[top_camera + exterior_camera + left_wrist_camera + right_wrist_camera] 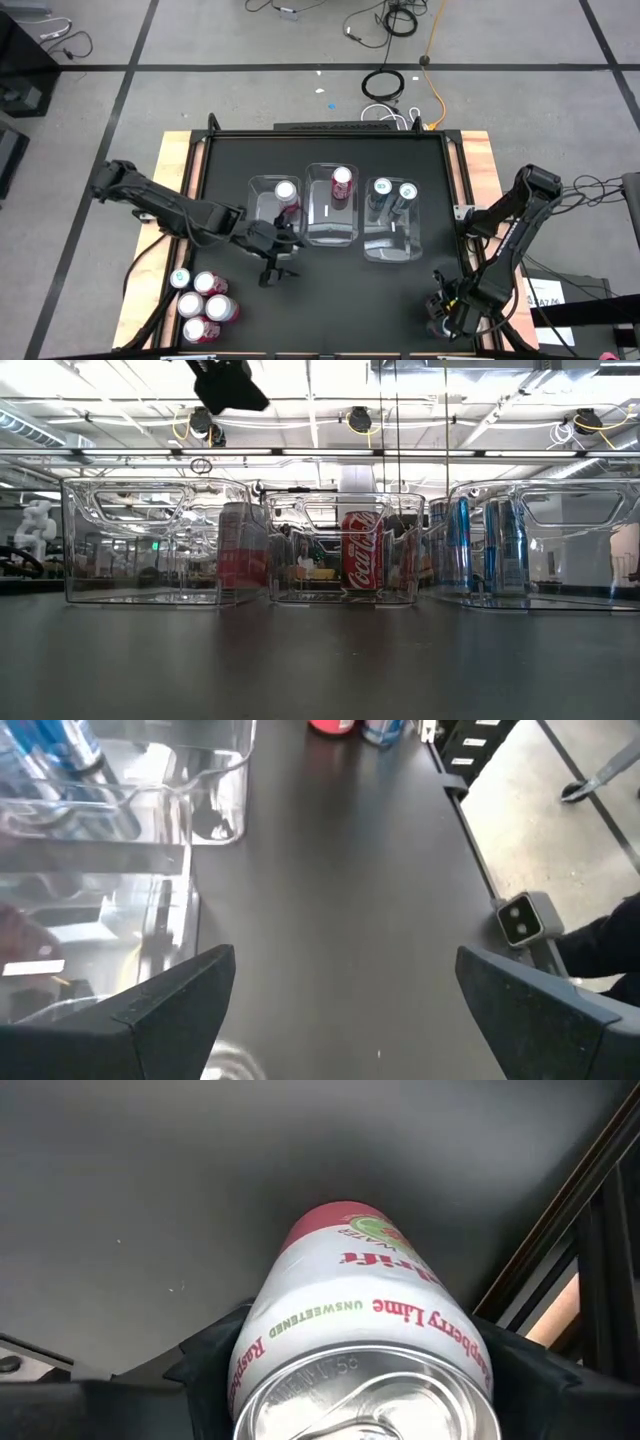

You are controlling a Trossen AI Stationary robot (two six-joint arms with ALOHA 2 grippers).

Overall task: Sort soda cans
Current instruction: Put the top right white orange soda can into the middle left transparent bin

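Three clear bins sit mid-table. The left bin holds a red-bodied can, the middle one a red cola can, the right one two teal-blue cans. Several more cans stand clustered at the table's near left corner. My left gripper hangs open just near of the left bin, above bare table. My right gripper is at the near right corner, shut on a white can with a pink band. My right gripper holds the white and pink can by its upper wall, just below the silver top. The can is pinched between the two fingers, one on each side, coming from above and pointing down. Its pink end points at the table; whether it rests there I cannot tell.
The black table top lies bare between the bins and the near edge. A wooden border and a dark frame rail run along the table's sides. Cables lie on the floor beyond the far edge.
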